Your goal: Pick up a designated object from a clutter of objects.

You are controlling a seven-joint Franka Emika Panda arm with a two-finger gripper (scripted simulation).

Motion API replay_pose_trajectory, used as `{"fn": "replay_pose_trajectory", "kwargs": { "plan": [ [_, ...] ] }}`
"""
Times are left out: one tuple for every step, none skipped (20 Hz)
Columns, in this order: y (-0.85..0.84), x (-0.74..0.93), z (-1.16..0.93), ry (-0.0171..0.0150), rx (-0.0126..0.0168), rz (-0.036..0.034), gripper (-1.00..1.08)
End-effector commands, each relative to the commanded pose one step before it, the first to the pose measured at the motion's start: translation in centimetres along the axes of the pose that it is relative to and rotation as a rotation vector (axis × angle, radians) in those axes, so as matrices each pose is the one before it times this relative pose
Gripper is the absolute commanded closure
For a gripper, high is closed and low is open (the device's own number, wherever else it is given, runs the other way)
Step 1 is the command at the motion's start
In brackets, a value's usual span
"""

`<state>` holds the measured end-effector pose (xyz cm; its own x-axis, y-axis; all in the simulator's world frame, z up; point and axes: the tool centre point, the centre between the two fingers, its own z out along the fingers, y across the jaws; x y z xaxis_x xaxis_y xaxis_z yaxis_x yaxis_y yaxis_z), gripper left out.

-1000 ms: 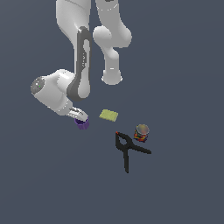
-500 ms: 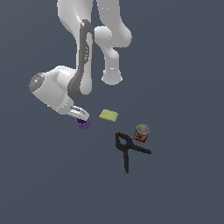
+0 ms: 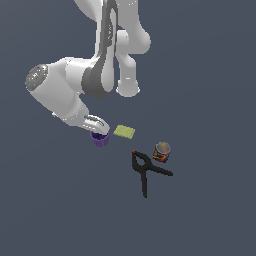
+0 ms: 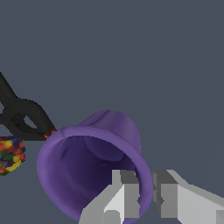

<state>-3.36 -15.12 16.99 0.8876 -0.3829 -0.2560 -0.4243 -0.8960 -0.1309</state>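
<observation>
At the exterior view's left, the pincer (image 3: 101, 133) sits on the purple cup (image 3: 100, 139), one finger inside the rim and one outside, closed on the wall. The cup hangs clear of the worktop (image 3: 210, 100), directly beneath; yellow-green pad (image 3: 124, 131), black clamp (image 3: 145, 171) and can (image 3: 161, 151) lie rightward.

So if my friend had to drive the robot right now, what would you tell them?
Gripper: fingers straddle the rim wall of the purple cup, one inside, one outside. They are squeezing it.
Things: the cup hangs in the gripper, off the floor, at the exterior view's left of the yellow-green pad. The black clamp and the multicoloured can lie further to the exterior view's right, apart from the cup.
Done: reached and gripped the cup.
Left: keep hold and go on lifting the cup.
</observation>
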Motion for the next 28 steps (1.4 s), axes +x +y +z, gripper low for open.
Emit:
{"fn": "replay_pose_trajectory", "kwargs": {
  "plan": [
    [-2.066, -0.073, -2.288, 0.00111, -0.0003, -0.00002, 1.08],
    [-0.832, -0.01, -0.897, 0.0, 0.0, 0.0, 1.08],
    [-0.864, -0.009, -0.893, 0.0, -0.00068, -0.00009, 1.08],
    [-0.842, -0.005, -0.904, 0.0, 0.0, 0.0, 1.08],
    [-0.846, -0.002, -0.906, 0.0, 0.0, 0.0, 1.08],
    [-0.848, 0.002, -0.906, 0.0, 0.0, 0.0, 1.08],
    [-0.847, 0.005, -0.904, 0.0, 0.0, 0.0, 1.08],
    [-0.821, 0.008, -0.873, 0.0, 0.0, 0.0, 1.08],
    [-0.783, 0.003, -0.842, 0.00001, 0.00054, -0.00043, 1.08],
    [-0.75, 0.014, -0.794, 0.0, 0.0, 0.0, 1.08],
    [-0.719, 0.017, -0.76, 0.0, 0.0, 0.0, 1.08],
    [-0.683, 0.014, -0.739, 0.00001, 0.00044, -0.00021, 1.08],
    [-0.665, 0.021, -0.7, 0.0, 0.0, 0.0, 1.08],
    [-0.641, 0.023, -0.674, 0.0, 0.0, 0.0, 1.08],
    [-0.618, 0.025, -0.649, 0.0, 0.0, 0.0, 1.08],
    [-0.581, 0.02, -0.642, 0.00003, 0.00065, -0.00024, 1.08],
    [-0.577, 0.029, -0.603, 0.0, 0.0, 0.0, 1.08],
    [-0.557, 0.03, -0.582, 0.0, 0.0, 0.0, 1.08],
    [-0.539, 0.032, -0.562, 0.0, 0.0, 0.0, 1.08],
    [-0.499, 0.026, -0.562, 0.00006, 0.00067, -0.00016, 1.08],
    [-0.504, 0.034, -0.524, 0.0, 0.0, 0.0, 1.08],
    [-0.488, 0.036, -0.506, 0.0, 0.0, 0.0, 1.08],
    [-0.467, 0.037, -0.484, 0.0, 0.0, 0.0, 1.08],
    [-0.432, 0.036, -0.447, 0.0, 0.0, 0.0, 1.08],
    [-0.367, 0.029, -0.432, 0.0001, 0.00068, -0.00007, 1.08],
    [-0.362, 0.035, -0.374, 0.0, 0.0, 0.0, 1.08],
    [-0.331, 0.033, -0.341, 0.0, 0.0, 0.0, 1.08],
    [-0.301, 0.032, -0.31, 0.0, 0.0, 0.0, 1.08]
  ]
}}
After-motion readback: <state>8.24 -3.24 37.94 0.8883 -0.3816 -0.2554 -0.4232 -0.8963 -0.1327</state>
